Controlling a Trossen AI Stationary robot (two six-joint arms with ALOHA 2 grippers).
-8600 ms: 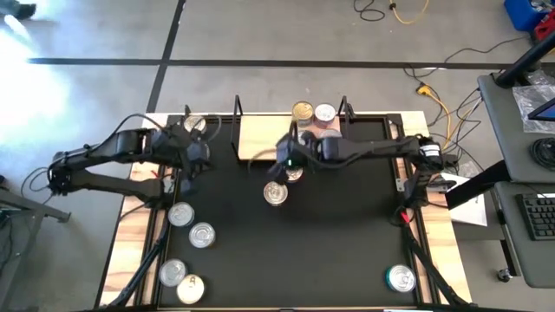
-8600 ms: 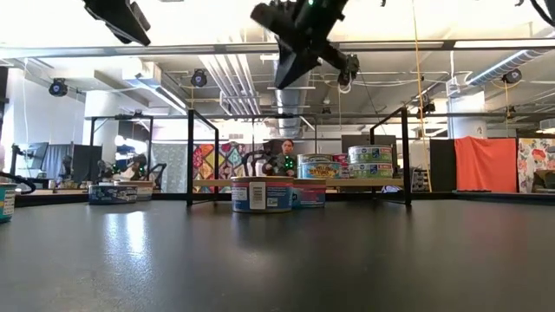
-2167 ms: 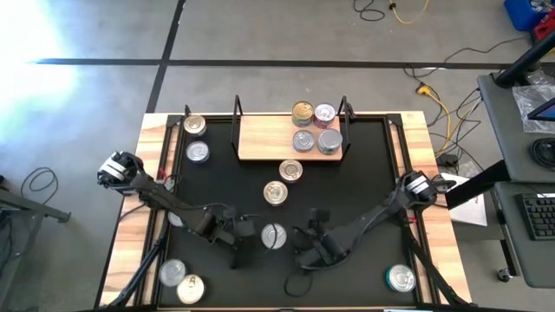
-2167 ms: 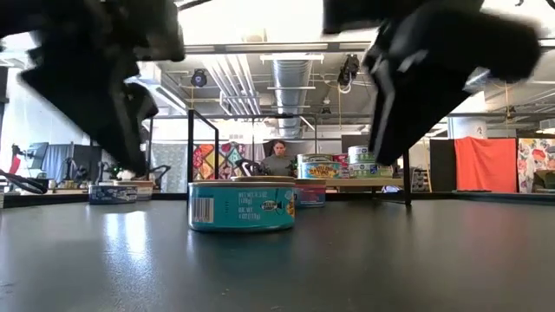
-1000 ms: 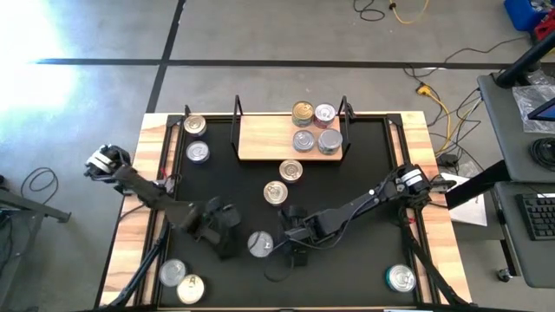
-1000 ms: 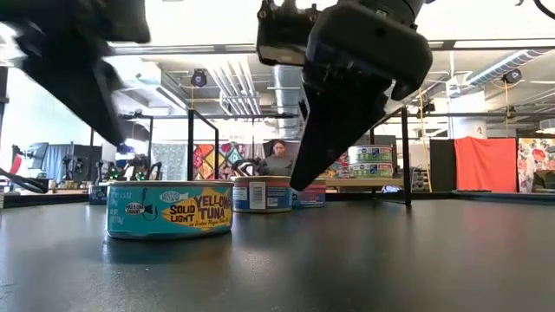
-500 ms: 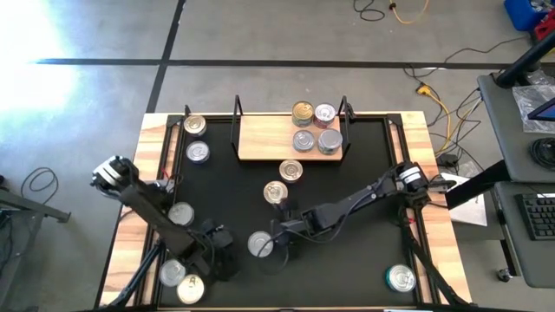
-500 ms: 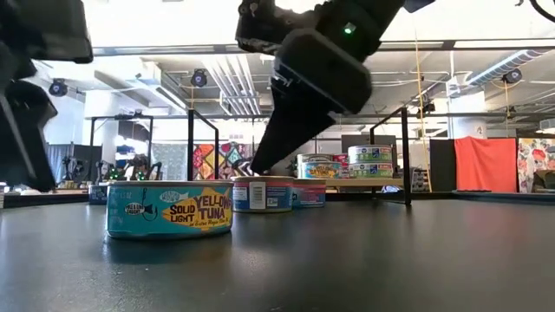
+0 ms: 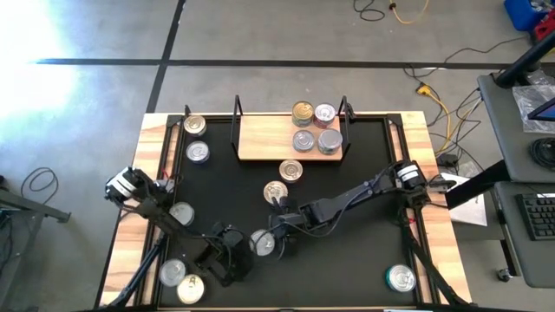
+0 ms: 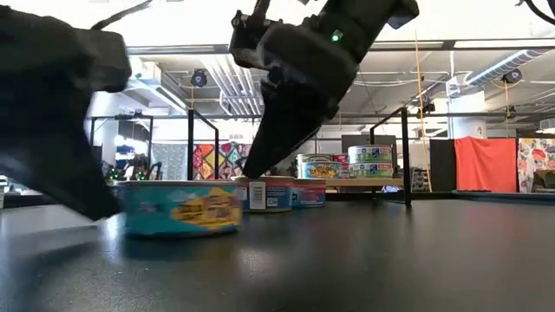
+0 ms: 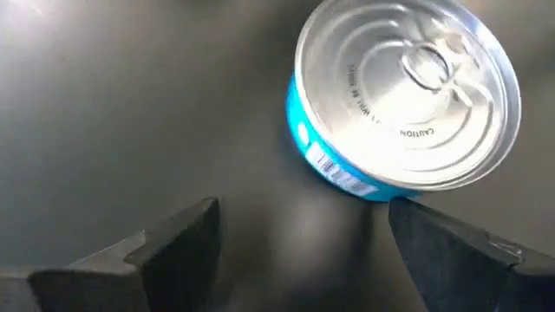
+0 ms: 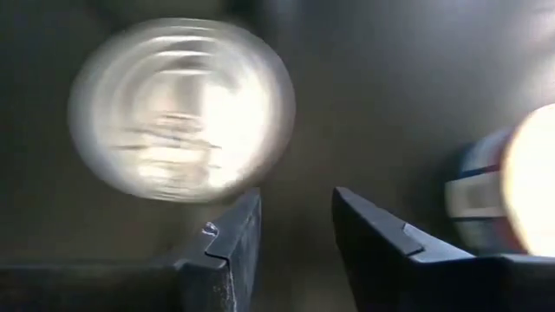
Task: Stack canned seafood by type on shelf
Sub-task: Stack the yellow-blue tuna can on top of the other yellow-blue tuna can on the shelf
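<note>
A short tin [image 9: 263, 244] with a silver lid and a teal side [image 11: 408, 95] stands on the black table near its front middle. My left gripper [image 11: 303, 206] is low on the tin's near-left side [image 9: 238, 257], open, with the tin just beyond its fingertips. My right gripper [image 12: 297, 195] slants down at the tin's far-right side [image 9: 276, 234], its fingers a narrow gap apart with nothing between them. The tin shows blurred [image 10: 182, 208] in the low view. The wooden shelf [image 9: 269, 139] at the far edge carries several tins [image 9: 314, 126]. My left gripper: one fingertip [image 11: 395, 212] stands close by the foot of the tin's teal side [image 11: 368, 192]; I cannot tell whether it touches. My right gripper: the outer side of one finger [image 12: 243, 212] is beside the tin's lid rim [image 12: 260, 165]; I cannot tell whether it touches.
Two tins [image 9: 276, 192] [image 9: 291, 171] stand between the teal tin and the shelf. More tins stand along the left edge [image 9: 181, 214] [image 9: 173, 273] [image 9: 190, 289], at the far left [image 9: 199, 152] [image 9: 195, 126], and at the near right corner [image 9: 401, 278].
My left gripper has gone down and toward the table's near edge, ending low beside the teal tin. My right gripper has moved toward the table's left, up to the tin. The tin has slid a little toward the table's right.
</note>
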